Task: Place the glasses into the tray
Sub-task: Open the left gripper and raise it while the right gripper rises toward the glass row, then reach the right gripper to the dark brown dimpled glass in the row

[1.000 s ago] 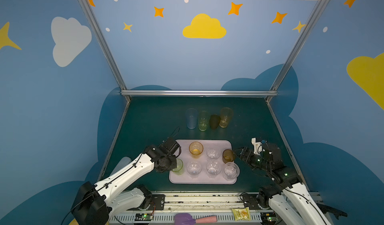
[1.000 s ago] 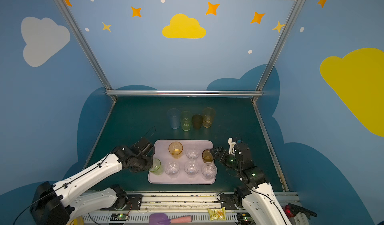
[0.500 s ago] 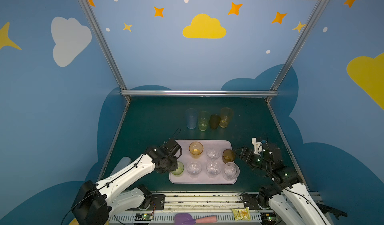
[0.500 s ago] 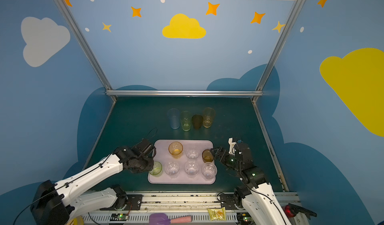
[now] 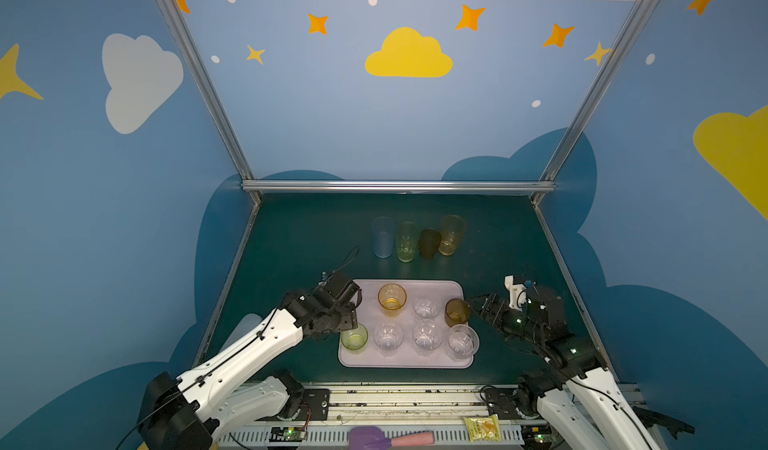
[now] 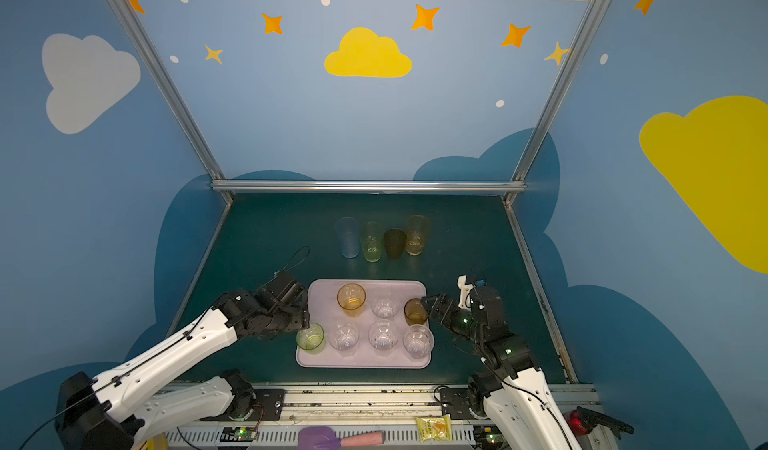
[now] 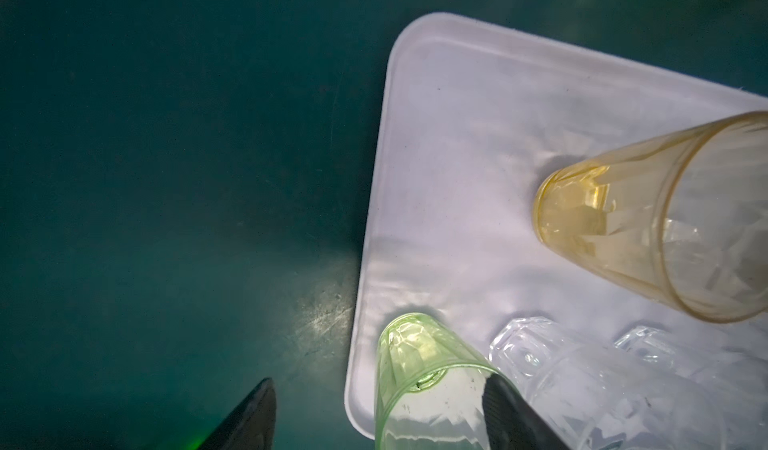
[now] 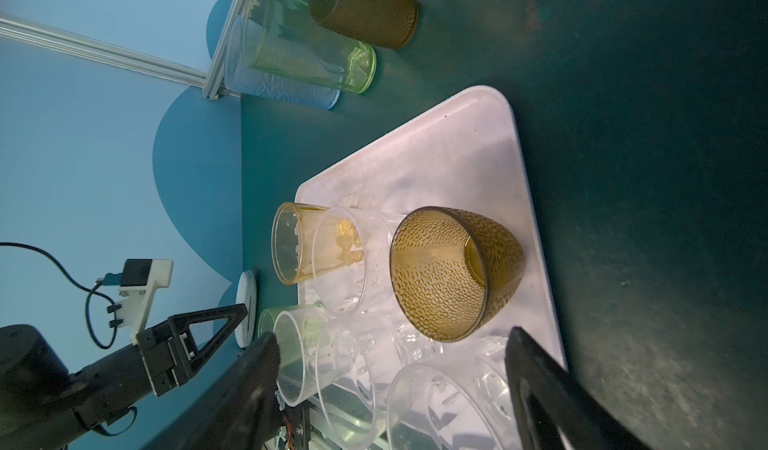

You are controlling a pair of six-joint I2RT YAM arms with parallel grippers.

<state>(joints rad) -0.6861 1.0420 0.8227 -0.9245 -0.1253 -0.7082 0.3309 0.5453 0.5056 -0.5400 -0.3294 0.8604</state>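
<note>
Left wrist view: our left tool (image 7: 380, 385) spread astride green glass (image 7: 415, 356) in tray (image 7: 457, 156); right tool (image 8: 390, 335) spread. Blue glass (image 5: 382, 238) far beyond, likely nearer left arm (image 5: 249, 348).

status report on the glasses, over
Left hand open, straddling green glass on tray. Right hand open by brown glass. Four glasses wait behind tray. No obstruction seen.

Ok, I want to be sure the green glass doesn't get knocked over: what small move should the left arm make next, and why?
Probably lift the left tool straight up and away. Its fingers stand apart on either side of the short green glass, which sits upright in the tray, close to a clear glass; a sideways pull could tip it.
</note>
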